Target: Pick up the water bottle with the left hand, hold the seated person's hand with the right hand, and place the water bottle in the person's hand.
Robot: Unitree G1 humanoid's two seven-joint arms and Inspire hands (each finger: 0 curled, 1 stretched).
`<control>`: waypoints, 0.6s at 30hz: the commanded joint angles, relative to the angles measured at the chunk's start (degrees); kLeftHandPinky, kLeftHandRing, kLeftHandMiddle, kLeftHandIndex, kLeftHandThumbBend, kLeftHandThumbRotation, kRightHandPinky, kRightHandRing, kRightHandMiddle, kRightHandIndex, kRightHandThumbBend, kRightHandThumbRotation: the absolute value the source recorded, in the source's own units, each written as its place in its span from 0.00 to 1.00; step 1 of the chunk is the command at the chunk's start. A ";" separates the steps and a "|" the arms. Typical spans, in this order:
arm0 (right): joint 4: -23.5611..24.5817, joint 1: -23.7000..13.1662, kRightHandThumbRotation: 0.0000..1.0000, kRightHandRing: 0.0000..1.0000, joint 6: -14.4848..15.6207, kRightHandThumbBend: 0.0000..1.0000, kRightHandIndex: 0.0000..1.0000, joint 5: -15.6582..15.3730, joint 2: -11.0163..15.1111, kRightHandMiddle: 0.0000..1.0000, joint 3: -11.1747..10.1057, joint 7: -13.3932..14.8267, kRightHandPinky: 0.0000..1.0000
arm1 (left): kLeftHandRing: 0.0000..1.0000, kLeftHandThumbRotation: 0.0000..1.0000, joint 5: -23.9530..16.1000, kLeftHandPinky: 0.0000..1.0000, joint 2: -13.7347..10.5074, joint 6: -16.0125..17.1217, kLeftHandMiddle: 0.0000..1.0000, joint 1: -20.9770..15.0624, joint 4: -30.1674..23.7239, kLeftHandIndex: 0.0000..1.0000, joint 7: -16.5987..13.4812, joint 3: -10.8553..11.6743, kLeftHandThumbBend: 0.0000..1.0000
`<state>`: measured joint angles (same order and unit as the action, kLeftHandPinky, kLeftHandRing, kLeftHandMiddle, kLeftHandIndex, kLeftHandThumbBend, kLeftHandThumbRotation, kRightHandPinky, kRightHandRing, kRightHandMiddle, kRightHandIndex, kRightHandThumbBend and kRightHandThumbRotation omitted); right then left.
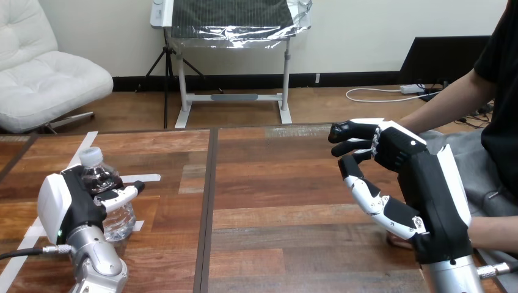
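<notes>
Right hand (397,183): raised above the table's right half, back shell toward the right, thumb side toward the camera. Fingers (349,132) bent to the left, thumb spread below them; the gap between gapes and grasps nothing.

Table (275,201): wooden, 3 panels joined by 2 dark seams running front to back. The stretch between the 2 robot hands is bare wood.

Person: seated at the right side. 1 forearm (449,105) slants down behind the right hand's knuckles. A 2nd forearm (493,233) comes in low from the right edge and passes behind the robot's right wrist, which hides most of the person's hand (398,242); a small part shows just left of the wrist. Contact between it and the robot cannot be told.

Left hand (73,207): low at the table's left, wrapped round the water bottle (119,221), thumb across its front.

Water bottle: 1, clear, upright, white cap (90,156) above the hand. Whether its base touches the table cannot be told.

White tape strips (142,178): on the middle panel around the bottle; partly covered, so not counted.
</notes>
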<state>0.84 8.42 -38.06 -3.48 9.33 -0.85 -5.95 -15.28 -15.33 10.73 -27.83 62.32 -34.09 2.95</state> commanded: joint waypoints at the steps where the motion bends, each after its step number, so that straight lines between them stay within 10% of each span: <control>1: 2.22 -3.73 0.03 0.58 -0.56 0.33 0.63 0.17 0.67 0.64 -1.04 0.28 0.46 | 0.41 0.00 0.42 0.36 -0.41 2.30 0.47 -2.45 -0.79 0.49 -0.01 -0.10 0.74; 18: 1.84 -4.00 0.02 0.57 -0.82 0.33 0.63 0.73 0.61 0.63 -0.98 0.04 0.45 | 0.41 0.00 0.38 0.35 0.02 3.23 0.47 -1.89 -1.92 0.49 -0.08 -0.46 0.75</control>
<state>0.84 8.41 -38.07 -3.14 9.35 -1.06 -5.97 -15.04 -15.21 11.51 -27.55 62.33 -34.08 2.94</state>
